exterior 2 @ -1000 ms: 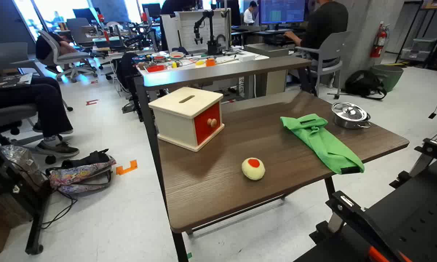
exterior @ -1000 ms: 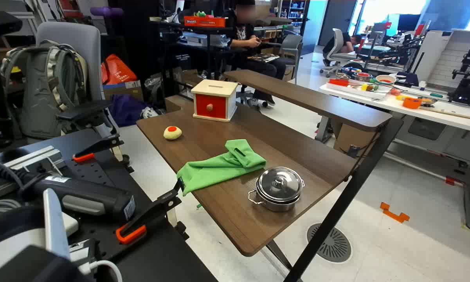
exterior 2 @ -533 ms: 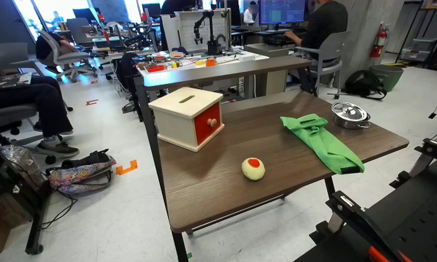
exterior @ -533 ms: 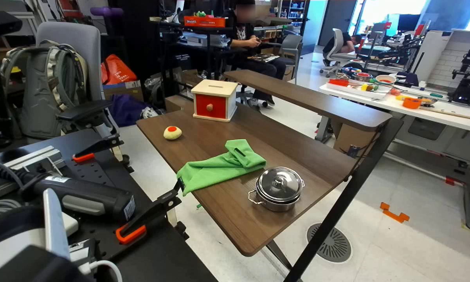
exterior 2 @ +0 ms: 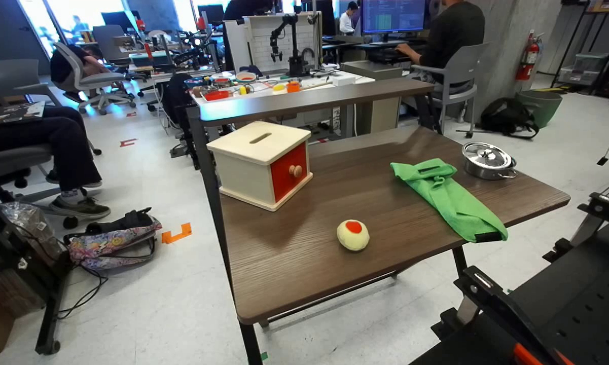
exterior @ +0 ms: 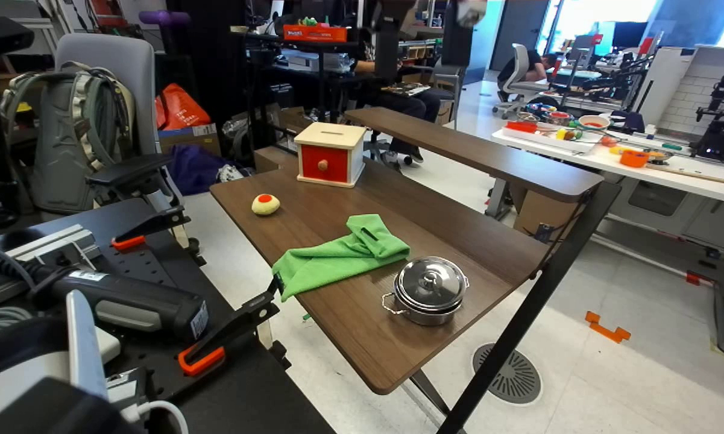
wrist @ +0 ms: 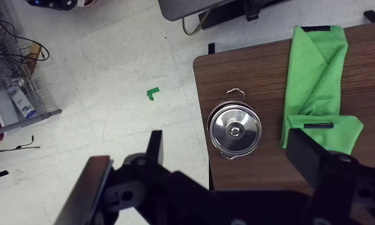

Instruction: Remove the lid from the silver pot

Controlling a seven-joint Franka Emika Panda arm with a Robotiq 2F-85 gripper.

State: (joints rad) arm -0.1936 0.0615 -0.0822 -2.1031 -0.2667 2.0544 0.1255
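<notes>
From my end of the link I had the gripper (wrist: 226,140) well above the table (exterior 2: 365,182), its two fingers (wrist: 306,157) spread wide apart; in an exterior view they hung blurred along the top margin. In the wrist view I could see the lid (wrist: 235,130) between the fingers, below their tips. It sat on the silver pot (exterior: 428,316) a little off-centre, so the pot's rim showed along one side. The pot stood upright just beside a short edge of the table, between that edge's two corners. Near it, a green cloth (exterior 2: 449,196) lay folded with one end over a long edge. Toward the opposite short edge, I saw a pale yellow ball (exterior 2: 352,239) near that same long edge, and a wooden box (exterior 2: 256,170) with a red front near the corner across from it.
</notes>
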